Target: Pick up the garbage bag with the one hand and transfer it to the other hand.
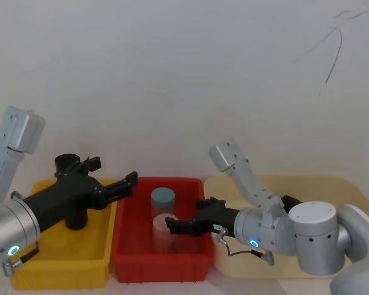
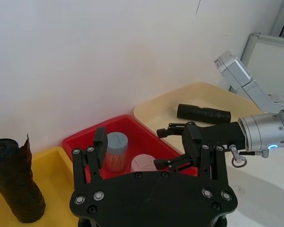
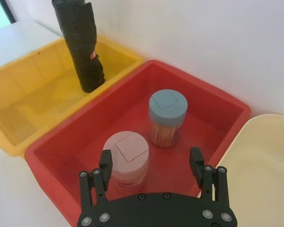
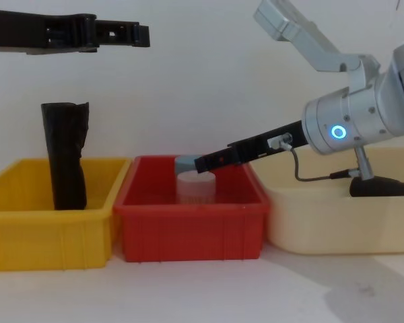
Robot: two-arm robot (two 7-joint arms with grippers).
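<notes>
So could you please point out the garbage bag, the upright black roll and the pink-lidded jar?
garbage bag (image 2: 204, 113), left wrist view, middle of the lying roll.
upright black roll (image 3: 80, 45), right wrist view, its side.
pink-lidded jar (image 3: 126, 148), right wrist view, lid top.

A robotics test bench in a lab-like room: a bare white wall (image 1: 172, 61) backs a plain white tabletop (image 4: 256, 289). Yellow (image 4: 27, 232), red (image 4: 188, 232) and cream (image 4: 323, 229) plastic bins stand side by side.
</notes>
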